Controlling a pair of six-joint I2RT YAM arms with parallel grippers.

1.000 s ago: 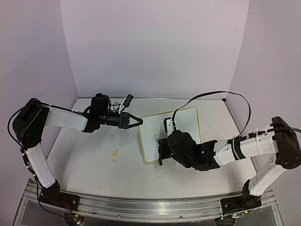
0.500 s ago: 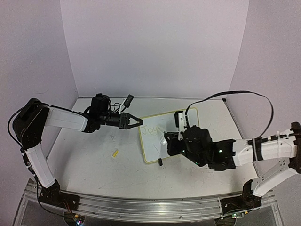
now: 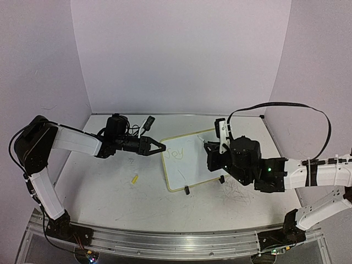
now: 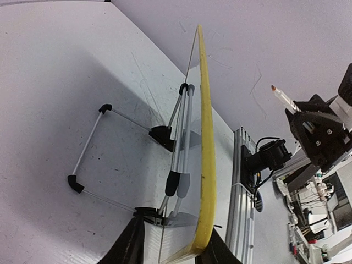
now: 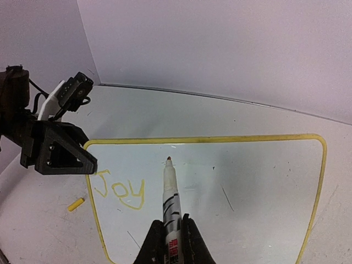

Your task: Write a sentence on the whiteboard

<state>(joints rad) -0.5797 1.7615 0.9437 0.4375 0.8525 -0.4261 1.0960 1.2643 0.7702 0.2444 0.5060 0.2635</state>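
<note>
Whiteboard (image 3: 190,171), glossy, yellow-rimmed: left tool (image 4: 173,245) slightly parted astride edge; right tool (image 5: 171,228) clamps slim pen (image 5: 169,190).

On the desk (image 3: 110,203) there is one whiteboard (image 3: 190,170) with two black feet (image 3: 187,190) and one written word (image 5: 120,190). There is one pen (image 5: 170,192) and one yellow cap (image 3: 134,179). The tools number two: left tool (image 3: 160,148), right tool (image 5: 169,225).

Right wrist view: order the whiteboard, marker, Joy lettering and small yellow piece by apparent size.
1. whiteboard
2-3. marker and Joy lettering: similar, and the marker sits nearest the camera, so unranked
4. small yellow piece
</note>
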